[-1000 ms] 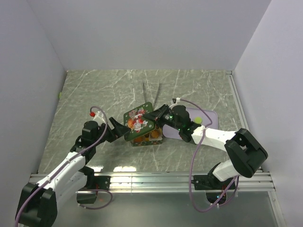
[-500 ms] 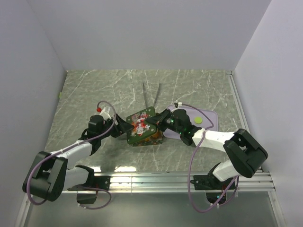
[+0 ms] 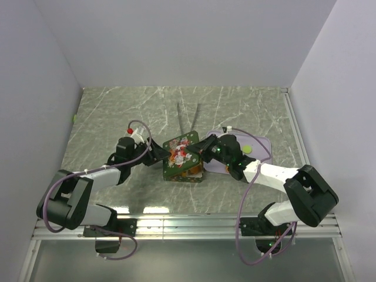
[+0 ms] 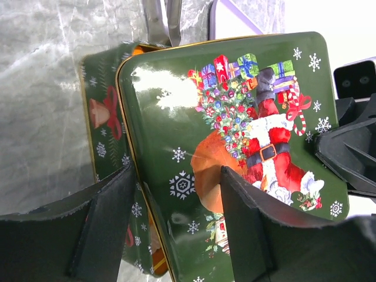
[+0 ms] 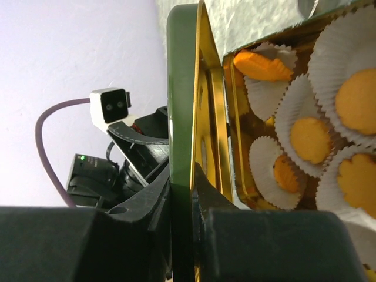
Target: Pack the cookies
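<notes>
Cookies [image 5: 311, 140], orange and flat, sit in white paper cups [image 5: 265, 98] inside the green tin [image 3: 183, 171] at the centre of the overhead view, just beyond the arms' bases. The tin's Santa-printed lid [image 4: 235, 117] lies tilted over it, with orange showing beneath its lower edge. The left gripper [image 4: 176, 176], at the lid's left side, is spread wide, with the lid's rim between its fingers. The right gripper [image 5: 182, 182] pinches the opposite rim. A lilac tray [image 3: 261, 154] lies just right of the tin. Metal tongs [image 3: 188, 114] rest farther up the marbled table [image 3: 117, 111].
</notes>
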Motion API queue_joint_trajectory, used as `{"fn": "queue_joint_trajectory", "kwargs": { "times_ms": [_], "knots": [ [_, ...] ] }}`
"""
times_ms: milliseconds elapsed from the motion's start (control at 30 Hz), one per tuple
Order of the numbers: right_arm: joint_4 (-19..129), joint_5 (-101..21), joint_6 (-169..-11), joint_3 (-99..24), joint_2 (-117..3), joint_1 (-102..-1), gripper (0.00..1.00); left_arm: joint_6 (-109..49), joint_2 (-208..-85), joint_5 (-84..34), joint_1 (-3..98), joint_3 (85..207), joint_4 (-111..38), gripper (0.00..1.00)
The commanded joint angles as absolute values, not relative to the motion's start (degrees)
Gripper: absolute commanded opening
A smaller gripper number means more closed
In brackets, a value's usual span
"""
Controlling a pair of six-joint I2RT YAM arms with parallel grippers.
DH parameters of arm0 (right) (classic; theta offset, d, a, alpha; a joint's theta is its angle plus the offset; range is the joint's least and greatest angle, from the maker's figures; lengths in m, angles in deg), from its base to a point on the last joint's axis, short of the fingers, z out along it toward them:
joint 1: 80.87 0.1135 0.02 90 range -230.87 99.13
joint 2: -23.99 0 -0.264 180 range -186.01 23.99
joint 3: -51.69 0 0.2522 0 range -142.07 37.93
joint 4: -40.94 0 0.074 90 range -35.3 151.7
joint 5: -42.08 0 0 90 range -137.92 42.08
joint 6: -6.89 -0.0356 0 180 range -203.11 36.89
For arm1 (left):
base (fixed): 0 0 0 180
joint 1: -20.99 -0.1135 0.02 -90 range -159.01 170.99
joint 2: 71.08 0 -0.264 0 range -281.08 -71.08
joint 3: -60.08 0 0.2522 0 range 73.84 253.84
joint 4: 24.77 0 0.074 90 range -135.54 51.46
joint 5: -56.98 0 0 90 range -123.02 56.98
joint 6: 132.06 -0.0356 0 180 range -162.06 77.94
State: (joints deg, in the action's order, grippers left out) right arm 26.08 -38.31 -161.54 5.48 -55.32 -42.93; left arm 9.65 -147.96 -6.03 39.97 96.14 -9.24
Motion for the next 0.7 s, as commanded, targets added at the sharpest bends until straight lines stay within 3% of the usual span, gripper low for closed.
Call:
{"fn": "queue_joint_trajectory", "kwargs": {
  "times_ms": [0,167,200,467,667],
  "knots": [
    [31.5,-39.6,-159.6,4.8,-55.6,-43.4,0.17,7.7,-149.6,-4.4,42.2,99.2,-7.2,0.63],
    [33.2,-39.3,-159.0,5.1,-55.7,-43.4,0.37,7.0,-152.5,-4.0,42.8,101.5,-7.6,0.63],
    [33.6,-38.9,-158.8,5.1,-55.8,-43.3,0.45,6.9,-152.8,-3.9,42.8,101.8,-7.6,0.62],
    [39.2,-38.8,-156.7,5.5,-53.1,-43.5,0.71,6.1,-154.3,-3.7,42.8,103.3,-8.7,0.61],
    [52.5,-41.2,-153.8,2.0,-50.2,-43.4,0.80,5.9,-155.0,-3.7,42.8,103.3,-8.7,0.61]
  ]
}}
